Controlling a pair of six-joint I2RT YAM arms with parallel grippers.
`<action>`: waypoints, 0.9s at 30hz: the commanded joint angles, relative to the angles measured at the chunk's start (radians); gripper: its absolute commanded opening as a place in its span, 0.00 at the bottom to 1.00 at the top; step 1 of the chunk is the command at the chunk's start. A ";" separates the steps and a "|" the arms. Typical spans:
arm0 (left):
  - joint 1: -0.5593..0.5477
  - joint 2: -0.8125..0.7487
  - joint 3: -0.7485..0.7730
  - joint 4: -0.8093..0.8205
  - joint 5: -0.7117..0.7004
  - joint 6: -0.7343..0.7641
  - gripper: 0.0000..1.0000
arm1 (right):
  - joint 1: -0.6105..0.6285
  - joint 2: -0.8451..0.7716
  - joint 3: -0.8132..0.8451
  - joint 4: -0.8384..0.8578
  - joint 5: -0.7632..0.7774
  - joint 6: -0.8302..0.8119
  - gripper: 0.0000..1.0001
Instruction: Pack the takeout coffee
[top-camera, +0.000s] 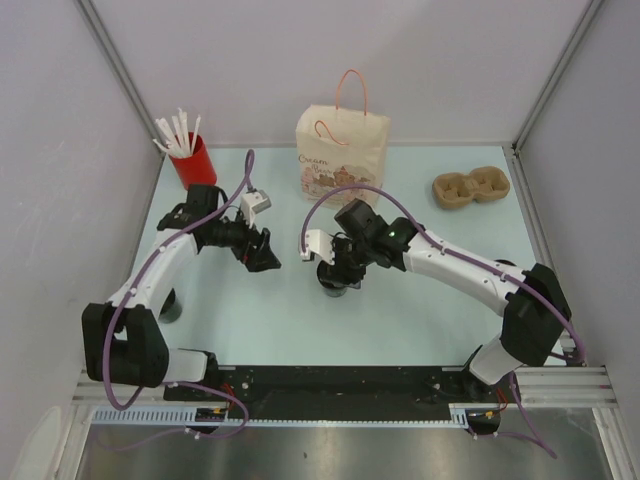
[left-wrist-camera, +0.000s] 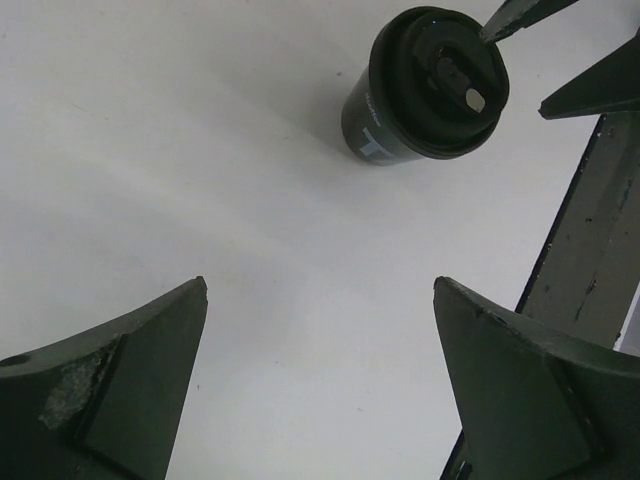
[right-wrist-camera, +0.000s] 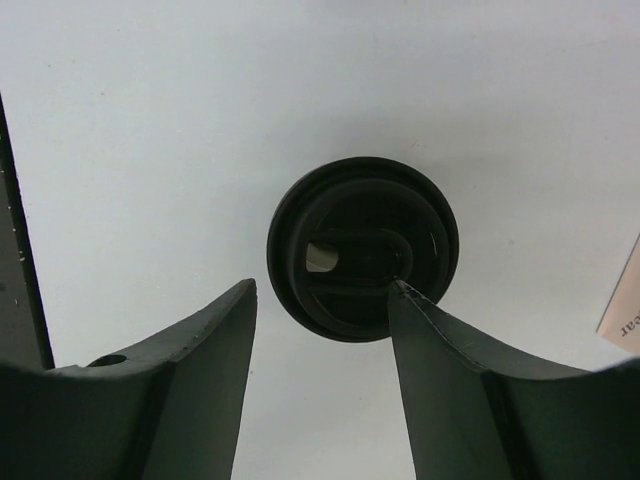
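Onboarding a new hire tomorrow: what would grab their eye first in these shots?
The right gripper sits poised over the dark takeout coffee in the middle of the table, jaws apart, one fingertip over the cup's top. Behind it, at the far edge, stands the paper bag with pink handles. The left gripper hangs wide open just left of the cup.

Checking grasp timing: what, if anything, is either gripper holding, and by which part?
Nothing yet. The right gripper straddles the coffee, one finger clear of its lid; the left gripper is open, empty.
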 joint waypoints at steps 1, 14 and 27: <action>0.008 -0.043 -0.039 0.023 0.026 0.043 1.00 | 0.025 0.016 0.000 0.033 -0.001 -0.020 0.58; 0.025 -0.049 -0.073 0.027 0.045 0.065 0.99 | 0.040 0.073 -0.013 0.060 0.031 -0.005 0.43; 0.031 -0.025 -0.080 0.032 0.060 0.074 0.99 | 0.042 0.086 -0.015 0.074 0.059 0.001 0.05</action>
